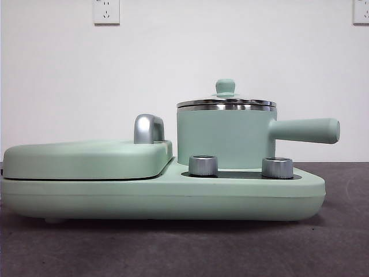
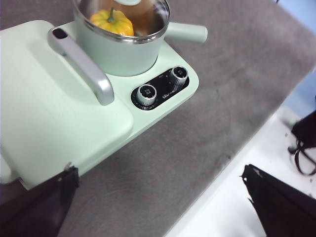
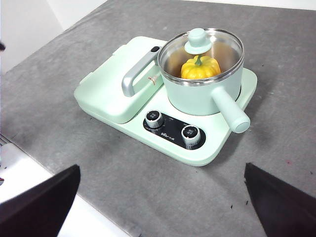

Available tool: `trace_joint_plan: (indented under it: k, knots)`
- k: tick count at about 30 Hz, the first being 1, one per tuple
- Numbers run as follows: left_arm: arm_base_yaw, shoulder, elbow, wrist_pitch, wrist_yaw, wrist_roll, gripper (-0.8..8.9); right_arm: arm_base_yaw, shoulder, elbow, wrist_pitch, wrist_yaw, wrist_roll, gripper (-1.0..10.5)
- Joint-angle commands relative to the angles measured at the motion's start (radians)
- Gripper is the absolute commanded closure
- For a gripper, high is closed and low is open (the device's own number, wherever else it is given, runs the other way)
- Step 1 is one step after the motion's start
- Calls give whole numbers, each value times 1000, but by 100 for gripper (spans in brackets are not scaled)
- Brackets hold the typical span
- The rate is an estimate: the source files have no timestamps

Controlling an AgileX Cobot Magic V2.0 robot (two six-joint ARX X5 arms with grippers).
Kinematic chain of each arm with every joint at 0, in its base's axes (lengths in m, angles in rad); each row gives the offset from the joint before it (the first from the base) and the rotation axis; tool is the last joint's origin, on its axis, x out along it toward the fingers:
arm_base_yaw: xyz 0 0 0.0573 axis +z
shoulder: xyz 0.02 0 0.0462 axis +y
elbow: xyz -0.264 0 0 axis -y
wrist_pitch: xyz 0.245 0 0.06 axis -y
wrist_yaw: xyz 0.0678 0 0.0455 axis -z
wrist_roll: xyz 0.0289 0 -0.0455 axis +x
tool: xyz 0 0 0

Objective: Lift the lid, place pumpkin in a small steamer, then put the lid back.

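**Pumpkin under glass, lid seated**

Pumpkin (image 3: pixel 200 68) sits inside the small steamer (image 3: pixel 197 96), and the lid (image 3: pixel 202 49) rests on the pot's steel rim, so the task looks complete. Both pincers hang well back from the appliance, jaws spread wide and empty: left pincer (image 2: pixel 160 207), right pincer (image 3: pixel 163 207). The lid is likely light but breakable and slick at the glass; its knob (image 1: pixel 225 86) is the sensible place to take hold. Beside the steamer, the griddle cover's chrome handle (image 3: pixel 138 74) stands close and could crowd a sideways approach. Two dials (image 3: pixel 172 126) sit in front, low and clear, on the black control panel.
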Motion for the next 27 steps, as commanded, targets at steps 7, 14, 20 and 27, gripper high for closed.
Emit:
trace_joint_plan:
  k: [7, 14, 20, 27]
  knots:
    - [-7, -238, -134, 61, -108, -109, 785, 5, 0, 9, -4, -2, -5, 915]
    - [-8, -270, -131, 76, -107, -119, 789, 5, 0, 9, 4, 2, 3, 936]
    - [-8, -271, -131, 75, -107, -120, 789, 5, 0, 9, 4, 1, 3, 936]
    - [106, -299, -207, 153, -101, -119, 789, 5, 0, 9, 4, 1, 3, 936]
